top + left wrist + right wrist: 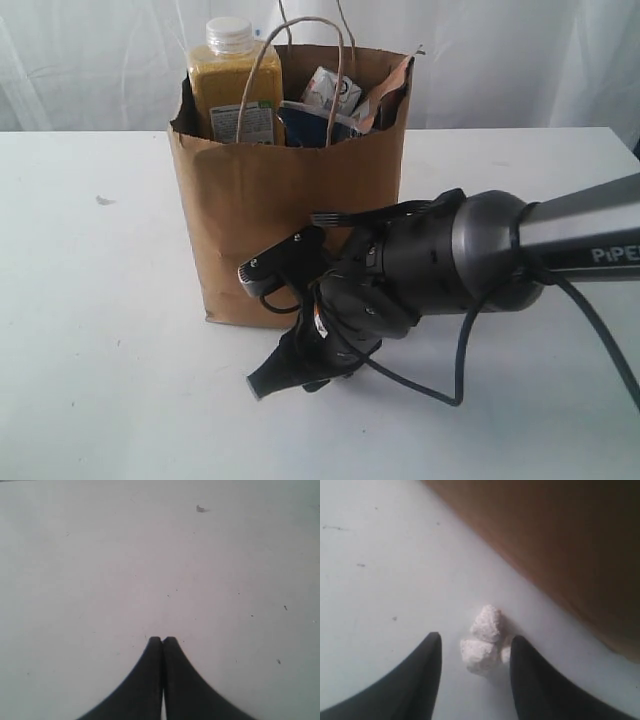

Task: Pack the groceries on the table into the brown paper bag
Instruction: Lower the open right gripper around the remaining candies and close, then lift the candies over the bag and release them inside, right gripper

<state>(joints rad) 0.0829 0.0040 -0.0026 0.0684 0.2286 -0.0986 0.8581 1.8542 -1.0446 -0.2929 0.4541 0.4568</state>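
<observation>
The brown paper bag (290, 200) stands upright on the white table (100, 350). A yellow-grain bottle with a white cap (232, 85), a small blue-white carton (333, 92) and a brown-red pouch (390, 90) stick out of its top. My right gripper (290, 378) points down at the table just in front of the bag. In the right wrist view it (476, 639) is open, with tiny white lumps (481, 655) lying on the table between its fingers, close to the bag's wall (560, 545). My left gripper (162, 639) is shut and empty over bare table (150, 555).
The right arm's thick grey wrist and cable (470, 260) reach in from the right edge, low in front of the bag. A small dark mark (104, 200) lies on the table to the left; a similar speck (201, 509) shows in the left wrist view.
</observation>
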